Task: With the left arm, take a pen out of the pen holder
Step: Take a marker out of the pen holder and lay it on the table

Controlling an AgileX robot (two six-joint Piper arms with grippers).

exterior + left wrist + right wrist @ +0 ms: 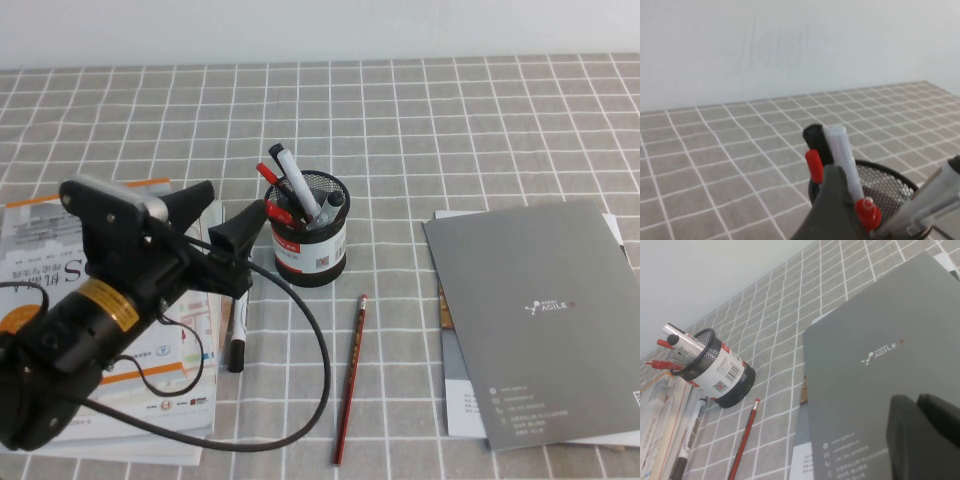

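Beside the pen holder (312, 250), on its left, the left gripper (222, 215) hung low with its two fingers spread wide and nothing between them. A black and white marker (238, 322) lay flat on the table just under it, close to the holder's left side. More pens (295, 180) stood in the holder. The right gripper (922, 437) was well off to the holder's right, by the grey booklet (535, 320); how it stood could not be told.

If the arm swung, a finger could bump the holder and tip it. The black cable (315, 340) might drag the marker or the red pencil (350, 380). The marker was round and could roll.

The table had a grey cloth (450, 130) with white squares. A plain white wall (320, 30) stood behind the holder.
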